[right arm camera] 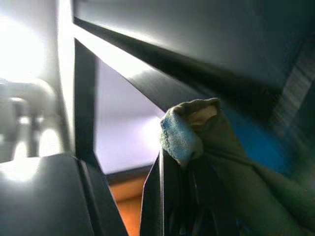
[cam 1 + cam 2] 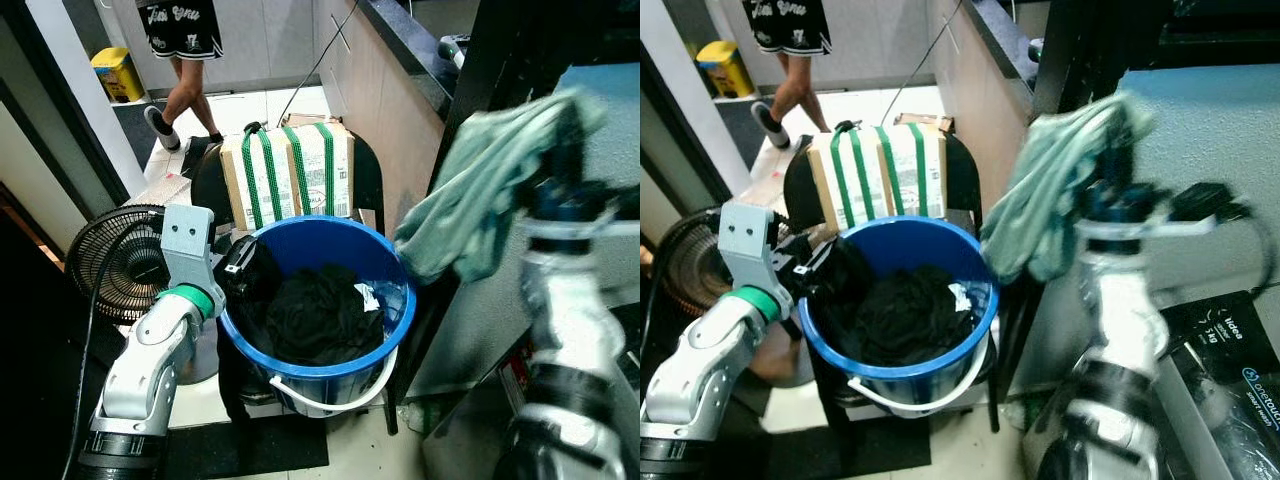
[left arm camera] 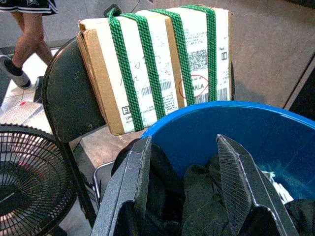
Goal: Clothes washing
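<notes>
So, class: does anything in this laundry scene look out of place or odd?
Yes: a strapped cardboard box sits propped on the chair behind the blue bucket, tilted against its backrest, an odd spot for a parcel.

From our head, both eye views look forward and down, sharing the blue bucket (image 2: 318, 300) and strapped box (image 2: 890, 172). Our left wrist camera sits close over that bucket's rim, facing the box. Our right wrist camera looks upward past a pale green cloth (image 1: 197, 132).

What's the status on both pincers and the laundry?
Right pincer shut on green garment, raised. Left pincer open over dark clothes in blue bucket.
</notes>
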You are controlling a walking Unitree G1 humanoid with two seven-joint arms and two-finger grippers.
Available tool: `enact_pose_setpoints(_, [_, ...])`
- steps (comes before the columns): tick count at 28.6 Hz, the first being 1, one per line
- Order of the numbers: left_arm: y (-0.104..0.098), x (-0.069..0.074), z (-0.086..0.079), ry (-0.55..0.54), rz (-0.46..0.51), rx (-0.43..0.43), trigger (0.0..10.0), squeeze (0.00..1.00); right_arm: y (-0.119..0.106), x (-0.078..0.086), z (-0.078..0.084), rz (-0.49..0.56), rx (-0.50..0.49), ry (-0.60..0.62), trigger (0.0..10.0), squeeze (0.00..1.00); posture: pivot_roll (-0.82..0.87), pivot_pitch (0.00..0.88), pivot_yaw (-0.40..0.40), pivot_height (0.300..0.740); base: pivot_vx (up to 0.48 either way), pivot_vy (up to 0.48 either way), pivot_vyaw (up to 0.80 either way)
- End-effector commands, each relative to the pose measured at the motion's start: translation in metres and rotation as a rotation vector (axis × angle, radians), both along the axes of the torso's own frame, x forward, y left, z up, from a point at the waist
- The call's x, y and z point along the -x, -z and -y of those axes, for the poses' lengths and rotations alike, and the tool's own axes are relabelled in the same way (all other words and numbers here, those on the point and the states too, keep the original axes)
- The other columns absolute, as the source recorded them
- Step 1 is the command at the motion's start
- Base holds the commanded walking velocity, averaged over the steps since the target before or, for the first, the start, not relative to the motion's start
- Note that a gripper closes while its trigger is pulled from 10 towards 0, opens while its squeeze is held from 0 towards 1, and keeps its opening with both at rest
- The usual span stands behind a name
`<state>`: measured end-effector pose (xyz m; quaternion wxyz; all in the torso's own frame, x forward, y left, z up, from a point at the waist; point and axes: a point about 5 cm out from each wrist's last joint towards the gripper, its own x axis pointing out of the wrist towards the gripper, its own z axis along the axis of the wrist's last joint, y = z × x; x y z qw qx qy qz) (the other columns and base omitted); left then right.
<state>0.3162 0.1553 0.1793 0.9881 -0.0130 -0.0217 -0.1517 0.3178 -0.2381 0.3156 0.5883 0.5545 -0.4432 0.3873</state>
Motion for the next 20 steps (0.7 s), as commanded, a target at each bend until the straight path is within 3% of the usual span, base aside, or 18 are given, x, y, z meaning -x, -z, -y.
enact_pose_setpoints(1, [0.001,-0.001,-0.003,-0.005,0.0,-0.012,10.0,0.0,-0.002,-0.002,0.005,0.008,-0.053,-0.007,0.0,0.0,0.16,0.019,0.106,0.74,0.0,0.0,0.0])
enact_pose_setpoints(3, [0.0,-0.002,-0.003,-0.004,0.002,-0.013,10.0,0.0,-0.028,-0.001,0.02,0.071,-0.097,0.036,0.0,0.0,0.16,0.017,0.104,0.74,0.0,0.0,0.0])
enact_pose_setpoints(5, [0.0,-0.002,-0.003,-0.003,0.003,-0.014,10.0,0.0,-0.036,0.0,0.024,0.089,-0.106,0.051,0.0,0.0,0.16,0.017,0.104,0.74,0.0,0.0,0.0])
enact_pose_setpoints(6, [0.0,-0.002,-0.003,-0.005,0.004,-0.014,10.0,0.0,-0.045,-0.004,0.026,0.041,-0.084,0.115,0.0,0.0,0.16,0.016,0.1,0.74,0.0,0.0,0.0])
enact_pose_setpoints(8, [0.0,-0.002,-0.004,-0.007,0.006,-0.014,10.0,0.0,-0.054,-0.018,0.026,-0.146,0.076,0.384,0.0,0.0,0.16,0.016,0.1,0.74,0.0,0.0,0.0])
enact_pose_setpoints(9, [0.0,-0.002,-0.005,-0.009,0.007,-0.014,10.0,0.0,-0.056,-0.025,0.022,-0.245,0.25,0.586,0.0,0.0,0.16,0.014,0.097,0.74,0.0,0.0,0.0])
enact_pose_setpoints(11, [0.0,-0.002,-0.005,-0.012,0.007,-0.014,10.0,0.0,-0.06,-0.027,0.013,-0.235,0.436,0.781,0.0,0.0,0.16,0.014,0.097,0.74,0.0,0.0,0.0])
enact_pose_setpoints(12, [0.0,-0.002,-0.005,-0.012,0.007,-0.014,10.0,0.0,-0.06,-0.027,0.013,-0.235,0.436,0.781,0.0,0.0,0.16,0.014,0.097,0.74,0.0,0.0,0.0])
enact_pose_setpoints(15, [-0.002,-0.002,-0.004,-0.016,0.017,-0.009,10.0,0.0,-0.077,-0.02,0.01,-0.221,0.422,0.971,0.0,0.0,0.16,0.012,0.093,0.74,0.0,0.0,0.0])
enact_pose_setpoints(17, [-0.003,-0.002,-0.004,-0.017,0.021,-0.009,10.0,0.0,-0.079,-0.019,0.008,-0.216,0.438,1.009,0.0,0.0,0.16,0.012,0.093,0.74,0.0,0.0,0.0])
enact_pose_setpoints(18, [-0.011,-0.003,-0.003,-0.017,0.049,-0.021,10.0,0.0,-0.074,-0.027,0.0,-0.306,0.527,1.034,0.0,0.0,0.15,0.008,0.088,0.74,0.0,0.0,0.0])
enact_pose_setpoints(20, [-0.013,-0.004,-0.002,-0.016,0.059,-0.024,10.0,0.0,-0.071,-0.031,-0.002,-0.346,0.558,1.033,0.0,0.0,0.15,0.008,0.088,0.74,0.0,0.0,0.0])
